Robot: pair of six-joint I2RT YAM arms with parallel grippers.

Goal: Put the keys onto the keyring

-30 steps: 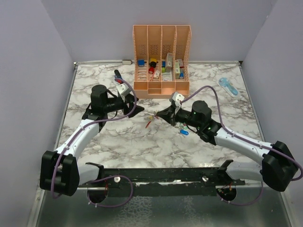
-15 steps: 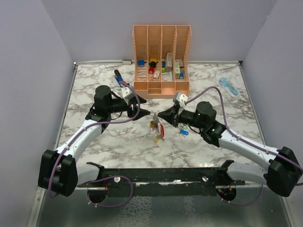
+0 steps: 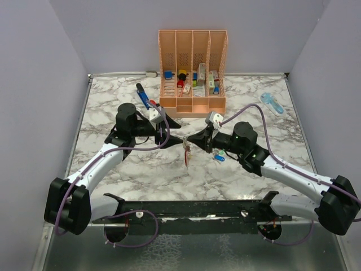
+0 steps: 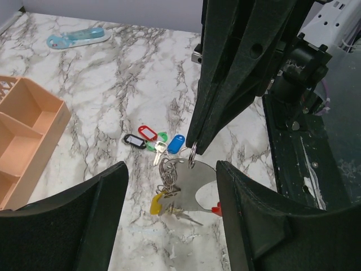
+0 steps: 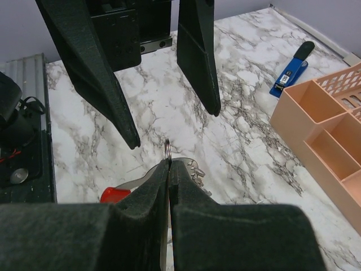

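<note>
1. The table has a smooth, marble-patterned top with a faint sheen.
2. The keys are shiny metal with glossy plastic tags.
3. The keyring looks smooth and grey, with a glossy red end.
4. The right gripper is matt black plastic.
5. The organiser is smooth peach plastic.

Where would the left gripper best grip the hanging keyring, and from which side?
Probably grip the keyring by its grey-white body, straight on from the left arm's side: the right gripper pinches its top, its flat side faces the open left gripper, and keys crowd one edge.
</note>
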